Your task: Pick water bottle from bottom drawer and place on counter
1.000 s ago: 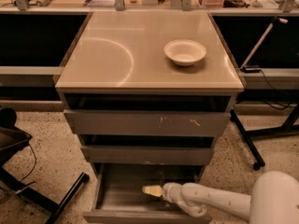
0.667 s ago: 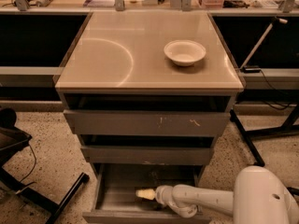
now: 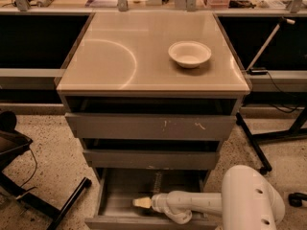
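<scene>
The bottom drawer point(image 3: 103, 200) is pulled open below two other grey drawers. My white arm reaches into it from the right, and the gripper point(image 3: 142, 202), with its pale tip, sits low over the drawer floor near the front left. A slim, faint clear shape that looks like the water bottle point(image 3: 156, 180) lies towards the back of the drawer, just behind and right of the gripper and apart from it. The tan counter point(image 3: 115, 66) with its curved arc mark tops the cabinet.
A white bowl point(image 3: 189, 54) stands on the counter's right half. The top drawer point(image 3: 148, 126) has white scratch marks. A black chair base point(image 3: 29, 186) is on the floor at left, and black stand legs point(image 3: 254, 147) at right. A cluttered bench runs behind.
The gripper has moved a little left and towards the drawer's front, inside the bottom drawer. The bowl and the drawers have not moved.
</scene>
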`<act>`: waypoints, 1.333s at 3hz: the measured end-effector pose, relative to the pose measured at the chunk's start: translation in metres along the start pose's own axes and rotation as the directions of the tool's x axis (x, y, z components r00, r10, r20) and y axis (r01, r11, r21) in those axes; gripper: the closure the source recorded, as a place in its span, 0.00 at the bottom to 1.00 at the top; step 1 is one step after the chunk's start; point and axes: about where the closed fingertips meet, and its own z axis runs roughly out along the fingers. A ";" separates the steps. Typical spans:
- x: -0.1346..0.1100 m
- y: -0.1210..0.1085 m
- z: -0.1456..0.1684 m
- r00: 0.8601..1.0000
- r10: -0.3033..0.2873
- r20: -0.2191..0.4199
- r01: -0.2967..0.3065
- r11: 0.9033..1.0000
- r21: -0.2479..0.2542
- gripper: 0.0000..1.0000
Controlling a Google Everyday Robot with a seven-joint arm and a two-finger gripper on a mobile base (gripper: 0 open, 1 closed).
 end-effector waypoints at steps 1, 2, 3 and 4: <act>0.000 0.001 0.001 1.000 -0.002 -0.001 0.002 1.000 -0.001 0.00; 0.000 0.001 0.001 1.000 -0.002 -0.001 0.002 1.000 -0.001 0.19; 0.000 0.001 0.001 1.000 -0.002 -0.001 0.002 1.000 -0.001 0.42; 0.000 0.001 0.001 1.000 -0.002 -0.001 0.002 1.000 -0.001 0.39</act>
